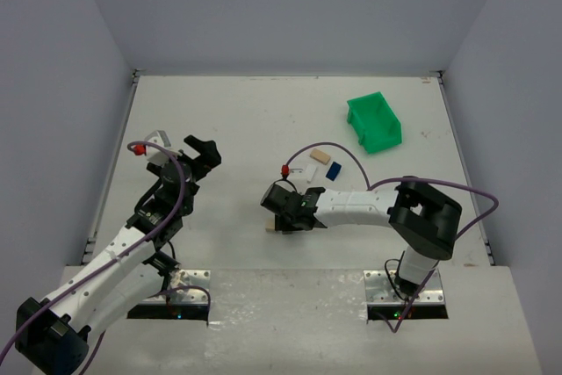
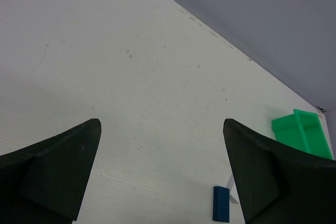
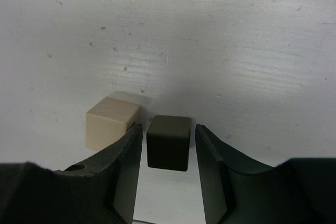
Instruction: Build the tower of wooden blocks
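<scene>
Hanging low over the tabletop (image 1: 246, 120) near its front edge, the right jaws stand slightly parted around a dark cube (image 3: 168, 142). The cube rests on the surface, and a thin gap shows on each side, so neither finger presses it. A tan cube (image 3: 112, 121) sits just beside it, outside one finger; whether the two cubes touch is hidden. Off to the left, the left jaws are spread wide and empty above bare tabletop. Farther out lie a blue piece (image 1: 333, 171), a plank (image 1: 310, 173) and a tan block (image 1: 320, 155), close together, each lying singly. Farthest back on the right stands a green bin (image 1: 374, 122), well apart from the blocks.
</scene>
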Robot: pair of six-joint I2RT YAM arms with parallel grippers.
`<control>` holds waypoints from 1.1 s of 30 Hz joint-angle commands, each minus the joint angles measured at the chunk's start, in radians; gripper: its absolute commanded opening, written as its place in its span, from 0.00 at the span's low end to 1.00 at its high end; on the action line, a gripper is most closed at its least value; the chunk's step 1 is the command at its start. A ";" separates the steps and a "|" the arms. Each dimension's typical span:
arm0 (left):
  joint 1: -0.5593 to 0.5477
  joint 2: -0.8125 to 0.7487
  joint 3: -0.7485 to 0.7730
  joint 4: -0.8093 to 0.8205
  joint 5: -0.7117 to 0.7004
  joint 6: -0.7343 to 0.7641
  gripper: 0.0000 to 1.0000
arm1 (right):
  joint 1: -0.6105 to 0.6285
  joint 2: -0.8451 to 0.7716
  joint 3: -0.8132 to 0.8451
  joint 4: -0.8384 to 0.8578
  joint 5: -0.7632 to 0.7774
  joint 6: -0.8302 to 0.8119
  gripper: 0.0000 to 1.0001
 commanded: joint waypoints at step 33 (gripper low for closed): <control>0.008 0.040 0.010 0.035 -0.004 0.001 1.00 | 0.047 -0.279 -0.337 0.301 -0.074 -0.640 0.99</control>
